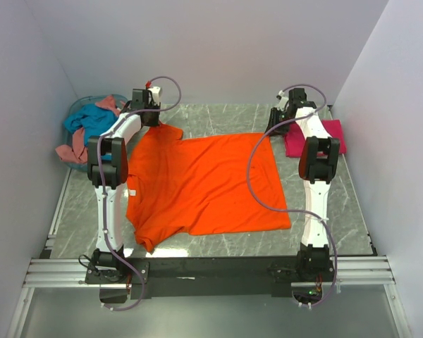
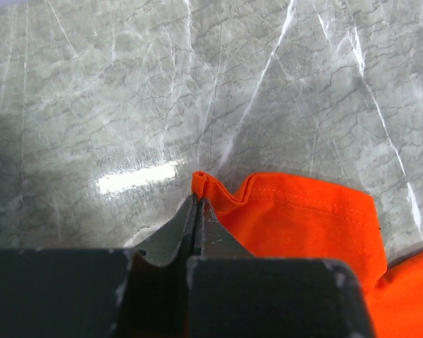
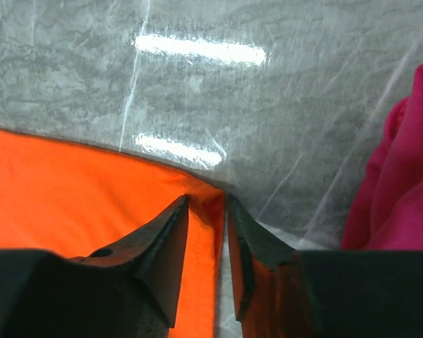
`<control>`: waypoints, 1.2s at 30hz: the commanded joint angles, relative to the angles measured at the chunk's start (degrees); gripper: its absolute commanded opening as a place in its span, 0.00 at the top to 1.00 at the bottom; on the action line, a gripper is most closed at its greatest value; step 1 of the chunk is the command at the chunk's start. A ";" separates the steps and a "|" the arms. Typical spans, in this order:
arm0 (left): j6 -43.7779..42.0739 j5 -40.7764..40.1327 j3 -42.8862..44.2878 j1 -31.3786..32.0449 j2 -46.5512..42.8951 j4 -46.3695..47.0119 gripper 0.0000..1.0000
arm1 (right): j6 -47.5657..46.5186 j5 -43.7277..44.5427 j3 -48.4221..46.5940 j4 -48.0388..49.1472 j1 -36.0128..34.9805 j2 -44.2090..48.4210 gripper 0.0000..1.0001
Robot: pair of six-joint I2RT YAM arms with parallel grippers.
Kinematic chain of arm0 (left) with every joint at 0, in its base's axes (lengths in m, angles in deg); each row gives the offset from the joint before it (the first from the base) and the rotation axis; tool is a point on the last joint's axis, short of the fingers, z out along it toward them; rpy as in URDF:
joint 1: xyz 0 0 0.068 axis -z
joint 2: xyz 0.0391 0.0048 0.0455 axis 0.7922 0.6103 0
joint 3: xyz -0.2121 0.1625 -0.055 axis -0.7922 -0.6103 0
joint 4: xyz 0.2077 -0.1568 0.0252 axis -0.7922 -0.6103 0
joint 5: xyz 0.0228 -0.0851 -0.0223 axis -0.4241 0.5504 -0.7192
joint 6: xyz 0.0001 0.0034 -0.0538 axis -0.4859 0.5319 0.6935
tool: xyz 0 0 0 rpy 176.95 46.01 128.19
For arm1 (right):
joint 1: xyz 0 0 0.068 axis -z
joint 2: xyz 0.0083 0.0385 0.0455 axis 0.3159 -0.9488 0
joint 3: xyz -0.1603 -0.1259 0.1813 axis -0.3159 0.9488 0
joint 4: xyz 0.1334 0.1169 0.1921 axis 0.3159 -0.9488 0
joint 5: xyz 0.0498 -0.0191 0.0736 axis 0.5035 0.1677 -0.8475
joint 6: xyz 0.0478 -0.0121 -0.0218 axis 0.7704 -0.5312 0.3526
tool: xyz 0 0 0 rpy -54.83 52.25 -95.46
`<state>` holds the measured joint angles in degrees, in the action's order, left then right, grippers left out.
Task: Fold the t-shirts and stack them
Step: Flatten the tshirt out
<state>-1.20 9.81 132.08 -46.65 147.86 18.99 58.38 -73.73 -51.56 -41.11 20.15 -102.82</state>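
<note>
Okay, fold pickup: left gripper (image 2: 196, 205) pinches orange t-shirt (image 1: 204, 183) sleeve; right gripper (image 3: 208, 211) narrow, straddling its corner, needs clamping.

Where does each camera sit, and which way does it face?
Top external: above and behind both arms, looking down on the orange t-shirt and the table.
Left wrist: on that arm, looking past the left gripper, shut on the sleeve.
Right wrist: looking past the right gripper, astride the shirt's corner; magenta t-shirt beside.
All three share the orange t-shirt.
</note>
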 commanded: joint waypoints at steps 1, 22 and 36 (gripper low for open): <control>0.45 1.65 0.21 -0.29 -4.26 1.96 1.00 | -0.44 -1.35 -2.74 -1.52 -0.51 -1.55 0.65; 5.10 5.51 -4.27 -1.43 -11.02 7.14 1.00 | -2.82 -5.22 -5.56 -2.67 -0.51 -0.96 1.00; 8.27 9.12 -21.74 -1.69 -40.53 16.56 1.00 | -9.58 -3.12 30.73 8.32 -2.88 51.92 1.00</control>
<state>5.71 17.15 112.91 -48.25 116.10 30.12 52.28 -77.73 -22.12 -37.33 17.99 -64.48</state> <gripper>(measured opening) 0.012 0.007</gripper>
